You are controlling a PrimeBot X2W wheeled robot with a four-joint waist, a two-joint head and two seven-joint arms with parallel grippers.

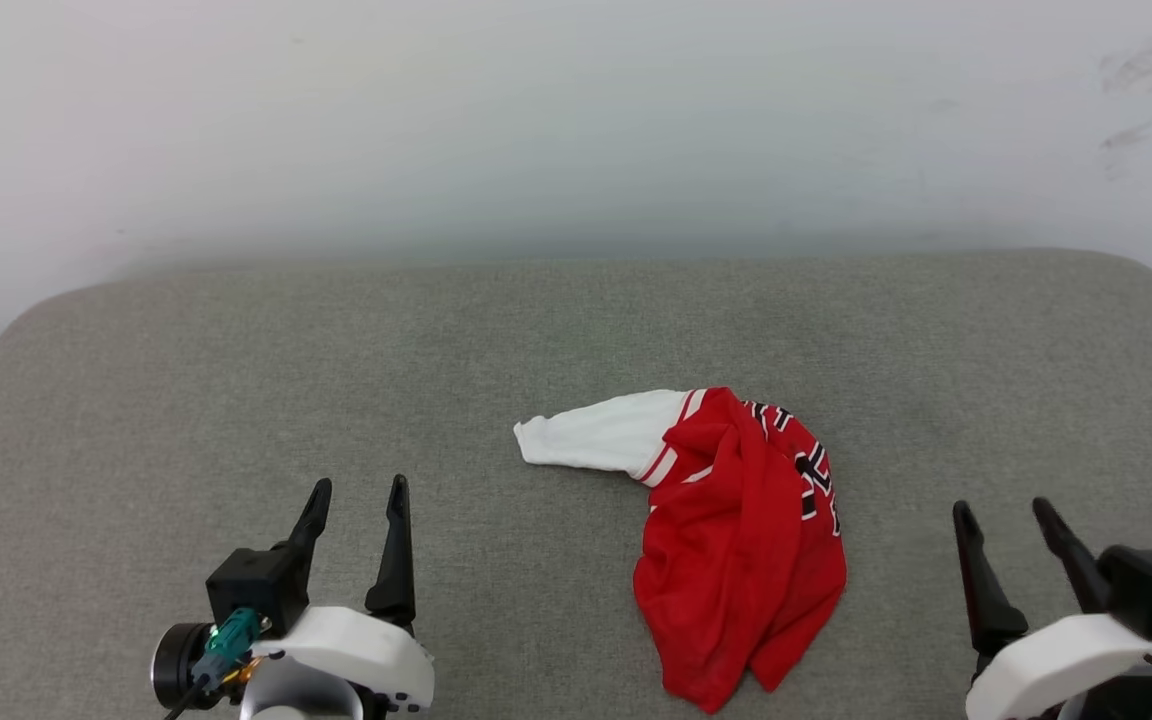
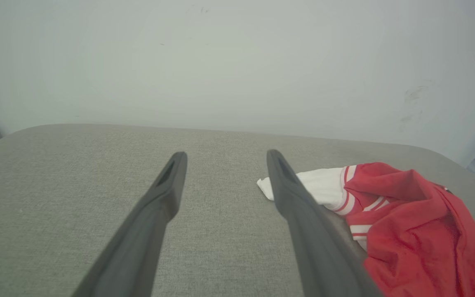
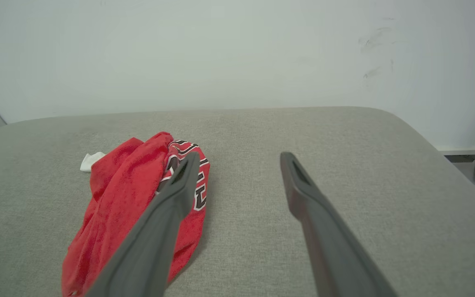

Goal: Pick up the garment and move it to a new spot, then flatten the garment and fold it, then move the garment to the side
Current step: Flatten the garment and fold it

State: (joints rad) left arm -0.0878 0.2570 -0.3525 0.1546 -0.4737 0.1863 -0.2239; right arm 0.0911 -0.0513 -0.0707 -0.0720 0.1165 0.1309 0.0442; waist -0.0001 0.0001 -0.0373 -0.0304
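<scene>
Red and crumpled, the garment (image 1: pixel 736 545) lies heaped on the grey cushion (image 1: pixel 236 380) before you, 1 white sleeve (image 1: pixel 596 440) pointing to your left. Your left gripper (image 1: pixel 359 485) and right gripper (image 1: pixel 1002 506) flank it, both spread wide, empty, clear of the cloth.

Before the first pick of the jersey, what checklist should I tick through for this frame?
1. Left gripper open, holding nothing: ok.
2. Right gripper open, holding nothing: ok.
3. Red jersey lies between both grippers, touching neither: ok.
4. Jersey flat: not ok; it is a crumpled heap with the white sleeve sticking out toward the left.
5. Bare grey cushion beside it for a new spot: ok.
6. Collar and hem locatable: cannot tell, folds hide them.
</scene>
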